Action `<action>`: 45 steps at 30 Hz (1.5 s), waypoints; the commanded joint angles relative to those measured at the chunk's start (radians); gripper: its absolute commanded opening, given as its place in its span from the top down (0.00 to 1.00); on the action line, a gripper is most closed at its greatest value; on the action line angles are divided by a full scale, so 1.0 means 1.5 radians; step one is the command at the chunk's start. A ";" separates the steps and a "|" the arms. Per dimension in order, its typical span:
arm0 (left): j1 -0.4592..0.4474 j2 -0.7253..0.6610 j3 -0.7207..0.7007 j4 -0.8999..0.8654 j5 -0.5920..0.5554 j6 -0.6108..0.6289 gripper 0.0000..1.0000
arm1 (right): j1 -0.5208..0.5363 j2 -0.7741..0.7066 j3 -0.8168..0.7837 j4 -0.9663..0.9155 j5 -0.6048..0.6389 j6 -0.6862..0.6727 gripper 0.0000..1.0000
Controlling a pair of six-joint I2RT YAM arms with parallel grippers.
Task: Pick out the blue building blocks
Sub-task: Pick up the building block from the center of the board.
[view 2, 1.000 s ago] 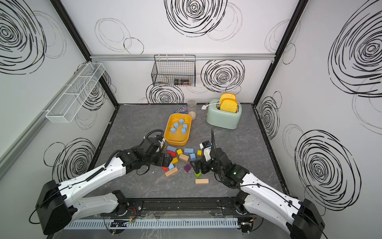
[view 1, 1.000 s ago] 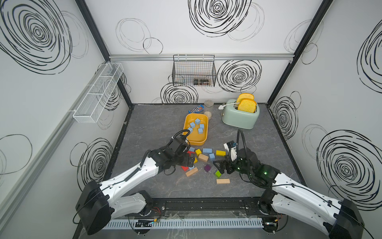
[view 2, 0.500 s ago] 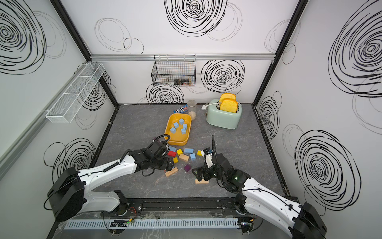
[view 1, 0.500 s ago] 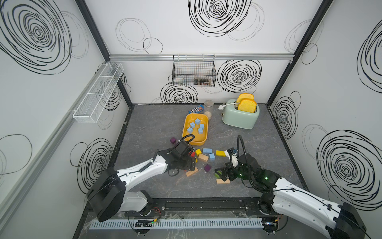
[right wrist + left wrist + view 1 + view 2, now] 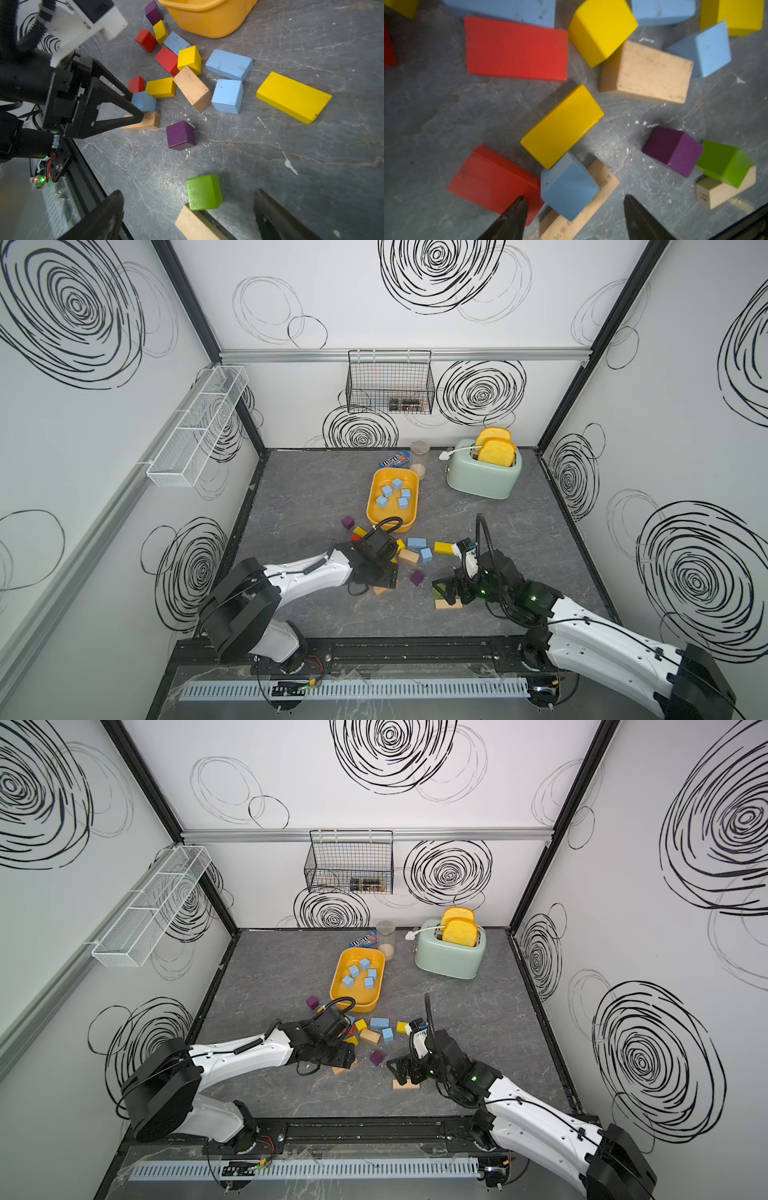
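While the right gripper (image 5: 188, 193) gapes wide by a green block (image 5: 204, 187) nearest the front, the left gripper (image 5: 574, 197) stands apart astride one blue cube (image 5: 569, 187), not clamped; loose blue blocks (image 5: 228, 64) lie beyond; farthest, five blue cubes (image 5: 397, 484) sit in the yellow tray (image 5: 371, 506).

The blue building blocks (image 5: 228, 64) look matte-painted, the wood block (image 5: 192, 88) bare, the yellow tub (image 5: 207, 22) smooth plastic.
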 commanded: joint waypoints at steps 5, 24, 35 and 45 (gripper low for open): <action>0.002 0.034 0.032 0.008 -0.003 -0.002 0.28 | 0.000 -0.008 -0.016 0.023 0.018 -0.009 0.02; 0.014 0.114 0.087 -0.002 -0.008 0.042 0.35 | -0.013 0.016 -0.023 0.040 0.017 -0.012 0.02; 0.017 0.127 0.101 -0.036 -0.055 0.067 0.42 | -0.022 0.030 -0.023 0.047 0.015 -0.016 0.02; 0.025 0.124 0.107 -0.070 -0.095 0.093 0.41 | -0.024 0.041 -0.022 0.051 0.015 -0.016 0.02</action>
